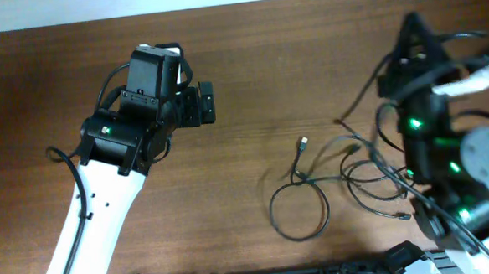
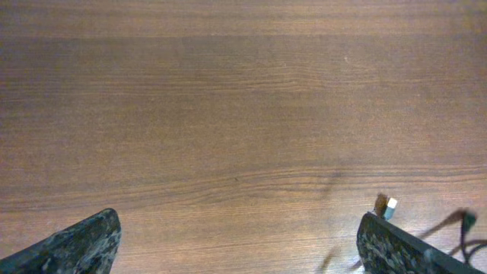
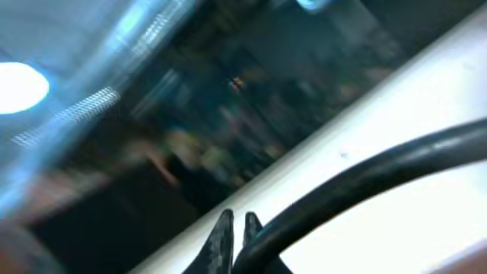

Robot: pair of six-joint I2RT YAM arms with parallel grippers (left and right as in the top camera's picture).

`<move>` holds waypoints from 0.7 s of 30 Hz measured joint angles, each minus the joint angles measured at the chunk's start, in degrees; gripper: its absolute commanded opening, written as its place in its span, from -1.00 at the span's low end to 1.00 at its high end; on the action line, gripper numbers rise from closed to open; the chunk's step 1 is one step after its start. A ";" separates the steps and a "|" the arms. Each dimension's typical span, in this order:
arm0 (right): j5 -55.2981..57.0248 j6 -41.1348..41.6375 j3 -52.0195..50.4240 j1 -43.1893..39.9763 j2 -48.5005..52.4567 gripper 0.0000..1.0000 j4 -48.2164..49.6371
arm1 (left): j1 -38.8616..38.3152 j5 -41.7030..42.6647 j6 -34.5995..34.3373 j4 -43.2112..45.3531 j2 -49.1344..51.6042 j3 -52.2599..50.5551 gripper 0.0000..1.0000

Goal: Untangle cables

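Observation:
A tangle of thin black cables (image 1: 356,177) lies on the wooden table right of centre, with one loop (image 1: 300,208) spread toward the front. A silver plug (image 1: 303,141) on one end points toward the middle, and it shows again as the plug (image 2: 389,205) beside my left fingers. My left gripper (image 1: 202,103) hovers open over bare wood at the upper left; the left gripper (image 2: 237,228) has nothing between its fingers. My right gripper (image 1: 411,26) is raised at the far right, and a taut cable strand (image 1: 363,87) runs up to it. The right gripper (image 3: 236,221) has its tips almost together.
A thick black cord (image 3: 365,179) crosses the right wrist view, which points off the table at a blurred room. The table's back edge (image 1: 238,5) runs along the top. The right arm's raised forearm (image 1: 474,200) stands just right of the tangle.

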 measured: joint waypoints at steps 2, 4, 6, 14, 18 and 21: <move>0.22 -5.09 0.00 0.00 3.21 -0.92 0.00 | 0.00 0.00 0.00 0.00 0.00 0.00 0.98; 1.07 -10.49 0.00 0.00 7.10 -0.92 0.00 | 0.00 0.00 0.00 0.00 -0.02 0.00 0.98; 5.99 -14.84 0.00 0.00 12.41 -0.92 -0.13 | 0.00 0.00 0.00 0.00 -0.02 0.00 0.98; -0.15 -13.18 -0.15 0.00 8.04 -0.92 6.86 | 0.00 0.00 0.00 -0.02 -0.02 0.00 0.98; -2.03 -15.30 -0.15 0.00 -0.83 -0.92 12.33 | 0.00 0.00 0.00 0.00 -0.02 0.00 0.98; 8.02 -23.65 -0.09 0.00 -3.43 -0.92 14.08 | 0.00 0.00 0.00 -0.02 -0.02 0.00 0.98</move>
